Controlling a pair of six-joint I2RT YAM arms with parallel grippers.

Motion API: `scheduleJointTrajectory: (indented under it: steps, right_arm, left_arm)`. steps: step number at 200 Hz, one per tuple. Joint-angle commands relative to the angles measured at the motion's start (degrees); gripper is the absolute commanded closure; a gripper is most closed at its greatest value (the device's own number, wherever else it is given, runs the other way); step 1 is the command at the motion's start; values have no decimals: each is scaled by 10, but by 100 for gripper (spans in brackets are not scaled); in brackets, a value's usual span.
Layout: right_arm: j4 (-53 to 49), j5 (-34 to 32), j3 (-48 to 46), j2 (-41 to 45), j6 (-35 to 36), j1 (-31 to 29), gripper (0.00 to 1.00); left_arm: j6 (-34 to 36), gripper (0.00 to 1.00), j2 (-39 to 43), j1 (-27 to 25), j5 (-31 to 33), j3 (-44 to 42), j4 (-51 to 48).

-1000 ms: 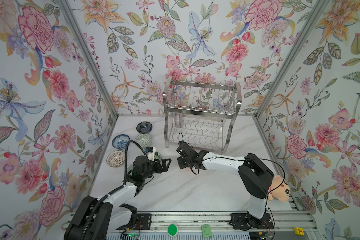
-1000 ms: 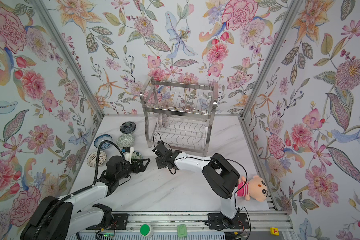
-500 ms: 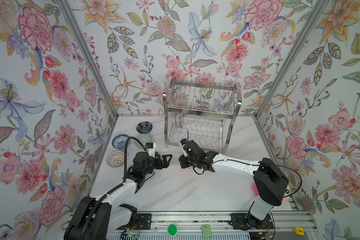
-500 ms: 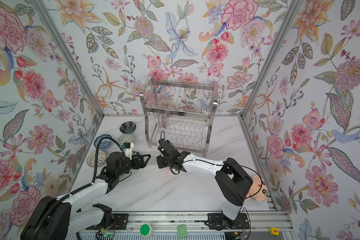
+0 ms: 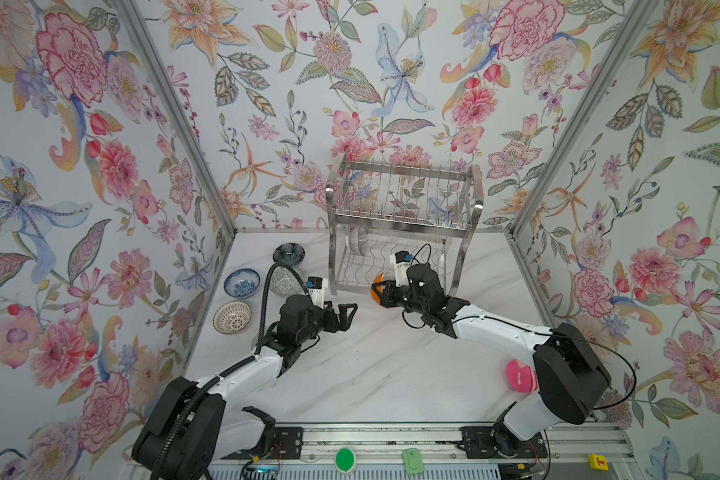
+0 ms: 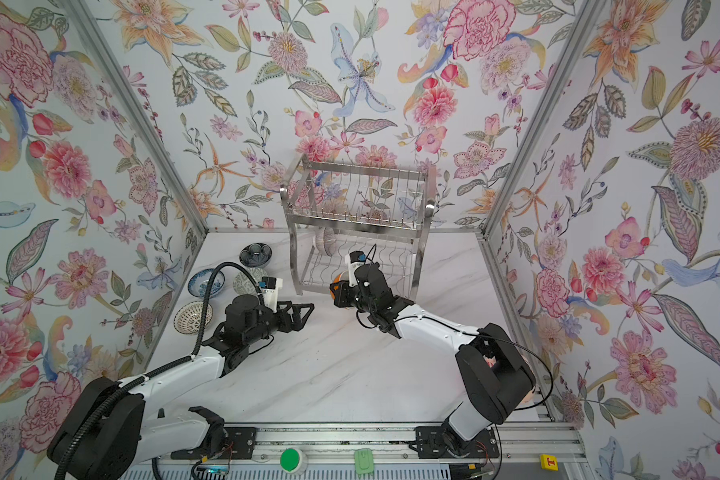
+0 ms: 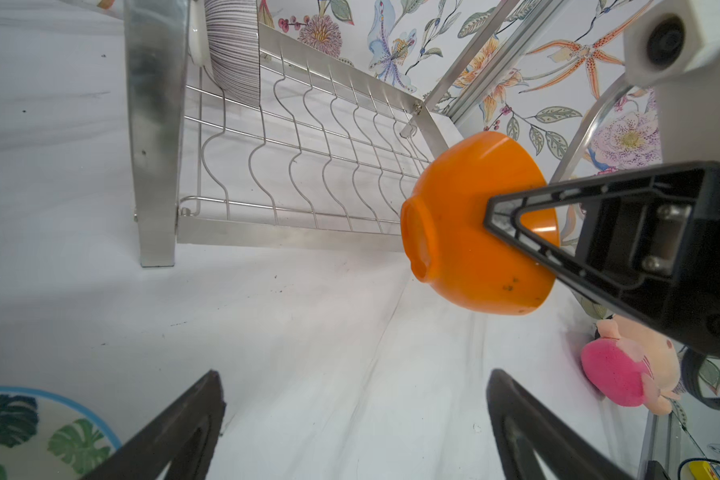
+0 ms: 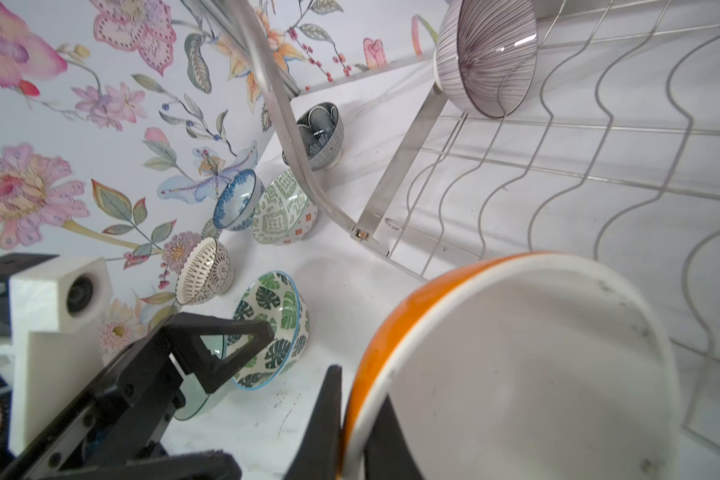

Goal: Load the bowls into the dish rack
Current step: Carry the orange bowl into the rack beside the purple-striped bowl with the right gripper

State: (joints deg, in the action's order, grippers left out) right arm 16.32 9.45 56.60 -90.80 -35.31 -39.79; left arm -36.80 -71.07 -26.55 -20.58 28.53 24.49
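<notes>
Dish rack (image 5: 402, 224) stood upper centre of frame, at back of desk (image 5: 371, 374), against rear wall. Racked bowl (image 5: 357, 242) sat on edge at left end of lower shelf. Left of rack, along left wall: rearmost bowl (image 5: 288, 252); wall-side bowl (image 5: 242, 283) before it; frontmost bowl (image 5: 232, 317) nearest camera; fourth bowl (image 5: 285, 280) between these and rack, partly behind cable. Gripped bowl (image 5: 374, 297) sat in right gripper (image 5: 382, 289) at frame centre, just before rack's front edge. Left gripper (image 5: 347, 316) lay left of it, apart. Plush toy (image 5: 518, 376) lay lower right, beside right arm.
</notes>
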Motion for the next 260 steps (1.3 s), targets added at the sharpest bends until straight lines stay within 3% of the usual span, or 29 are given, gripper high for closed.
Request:
scheduleJointTrajectory:
  steps: [1,126,260]
  right_arm:
    - [111,22,1,-12,-31,15,100]
    - [276,42,88,-170,-155,61,100]
    - [323,43,214,-300,-205,92,100]
  left_arm:
    - [26,1,-16,-14,22,28,-11]
    - [59,1,-79,-34,46,91,-14]
    - [103,1,-161,-33,72,175,-31]
